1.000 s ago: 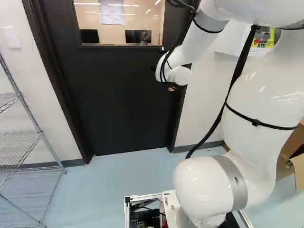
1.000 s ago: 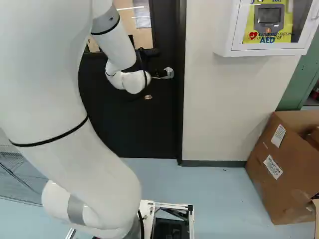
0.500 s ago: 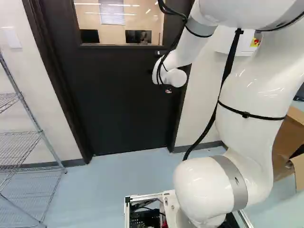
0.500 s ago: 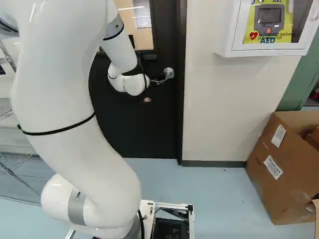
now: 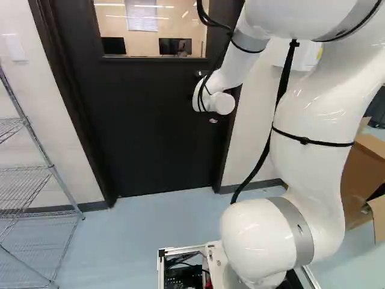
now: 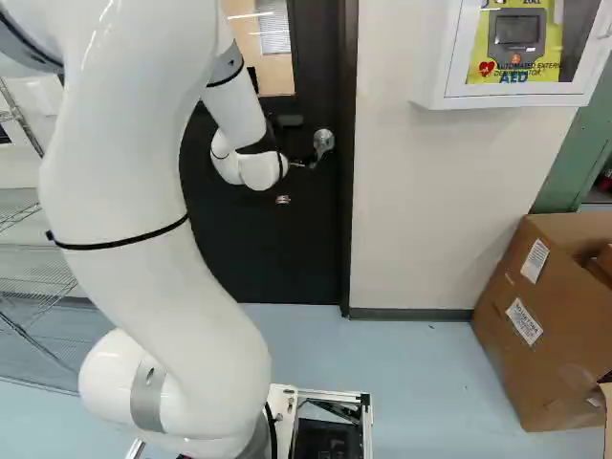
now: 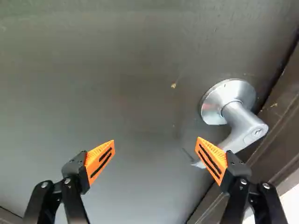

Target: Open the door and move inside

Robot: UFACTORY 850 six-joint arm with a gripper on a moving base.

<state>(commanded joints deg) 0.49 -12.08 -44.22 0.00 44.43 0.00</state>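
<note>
Mostly hidden behind the arm's wrist, the gripper (image 6: 282, 199) shows only as a small part just below it in the right base view. The dark door (image 5: 150, 126) stands closed in its frame, with a window in its upper part. Its silver lever handle (image 6: 323, 142) points downward beside the wrist. In the wrist view the gripper (image 7: 156, 142) is open, its orange-padded fingers wide apart. One finger overlaps the free end of the lever handle (image 7: 240, 128); whether they touch, I cannot tell. Door surface and the lever's tip show between the fingers.
A wire shelf (image 5: 27, 171) stands left of the door. The door frame (image 6: 349, 191) and white wall (image 6: 440, 210) lie to its right, with a white AED cabinet (image 6: 435, 57) on the wall. Cardboard boxes (image 6: 526, 325) sit on the floor (image 6: 411, 382) at right.
The arm's wrist has moved down along the door, and the upper arm has shifted too. The lever handle has turned from nearly level to steeply downward. The base and door have not moved.
</note>
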